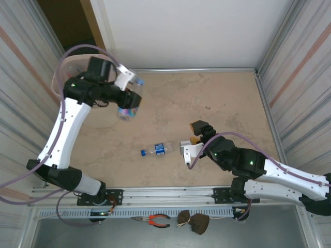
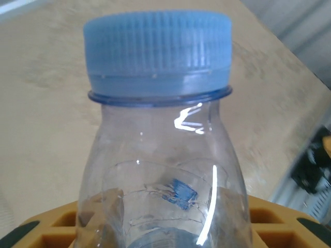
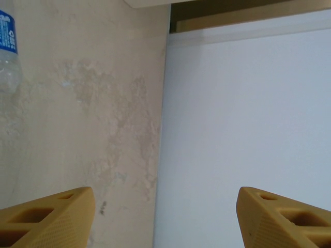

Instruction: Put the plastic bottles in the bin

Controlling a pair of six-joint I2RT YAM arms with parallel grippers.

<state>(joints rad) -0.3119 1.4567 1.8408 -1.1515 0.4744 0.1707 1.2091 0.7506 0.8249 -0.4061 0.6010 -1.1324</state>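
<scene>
My left gripper [image 1: 123,99] is shut on a clear plastic bottle [image 1: 127,110] with a blue cap [image 1: 138,81], held above the table's far left. In the left wrist view that bottle [image 2: 160,155] stands between the yellow fingers [image 2: 49,230], cap [image 2: 158,51] pointing away. The bin [image 1: 70,66] shows as a pinkish rim behind the left arm. A second clear bottle [image 1: 156,149], with a blue cap and blue label, lies on its side mid-table; its labelled end [image 3: 7,46] shows at the top left of the right wrist view. Just right of it, my right gripper [image 1: 194,138] [image 3: 165,217] is open with nothing between its fingers.
White wall panels [image 1: 181,31] and corrugated metal walls [image 1: 300,67] close in the beige table [image 1: 207,98]. Orange-handled pliers [image 1: 155,220] and a brown object [image 1: 194,222] lie in the tray below the near rail.
</scene>
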